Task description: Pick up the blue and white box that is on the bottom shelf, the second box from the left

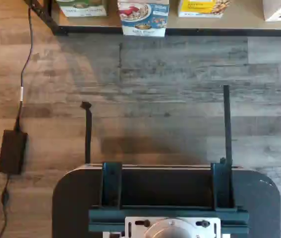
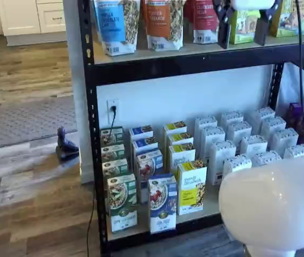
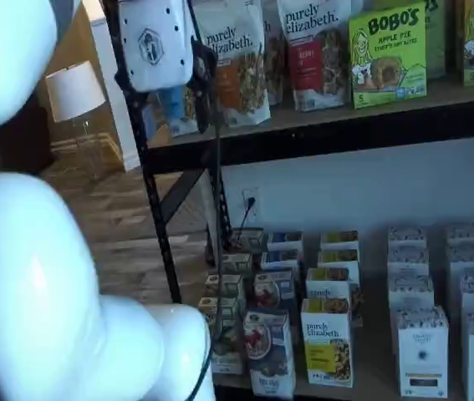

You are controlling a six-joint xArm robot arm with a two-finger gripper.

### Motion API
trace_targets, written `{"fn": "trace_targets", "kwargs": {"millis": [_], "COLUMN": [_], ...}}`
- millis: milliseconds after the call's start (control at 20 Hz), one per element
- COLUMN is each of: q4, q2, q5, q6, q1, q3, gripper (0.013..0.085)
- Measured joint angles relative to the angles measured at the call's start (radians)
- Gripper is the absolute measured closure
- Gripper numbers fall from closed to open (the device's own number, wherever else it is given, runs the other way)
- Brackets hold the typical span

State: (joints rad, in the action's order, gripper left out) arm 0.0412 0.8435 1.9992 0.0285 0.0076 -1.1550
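Observation:
The blue and white box (image 2: 162, 203) stands at the front of the bottom shelf (image 2: 216, 208), between a green and white carton (image 2: 122, 201) and a yellow-fronted carton (image 2: 192, 187). It also shows in a shelf view (image 3: 268, 351) and in the wrist view (image 1: 142, 17), beyond the shelf's black beam (image 1: 219, 31). My gripper (image 2: 243, 32) hangs high up in front of the upper shelf, far above the box. Its two black fingers stand apart, open, with nothing between them. In a shelf view the gripper (image 3: 201, 79) shows side-on below its white body.
Rows of white cartons (image 2: 237, 144) fill the deck's right half. Granola bags (image 2: 162, 21) line the upper shelf. The arm's white link (image 2: 275, 203) bulks in front of the rack. A power brick (image 1: 11, 151) and its cable lie on the wood floor.

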Motion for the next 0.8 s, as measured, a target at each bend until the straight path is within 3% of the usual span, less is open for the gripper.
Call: {"fn": "trace_targets", "kwargs": {"millis": [50,450,800], "q4": [0.008,0.007,-0.009], "q2": [0.029,0.041,0.058], "q5": [-0.056,-0.129,-0.176], "q6": [-0.01,-0.037,-0.016], "q1": [-0.013,-0.037,-0.01], "q3": [0.037,0.116,0.182], "gripper": [0.013,0.013,0.013]}}
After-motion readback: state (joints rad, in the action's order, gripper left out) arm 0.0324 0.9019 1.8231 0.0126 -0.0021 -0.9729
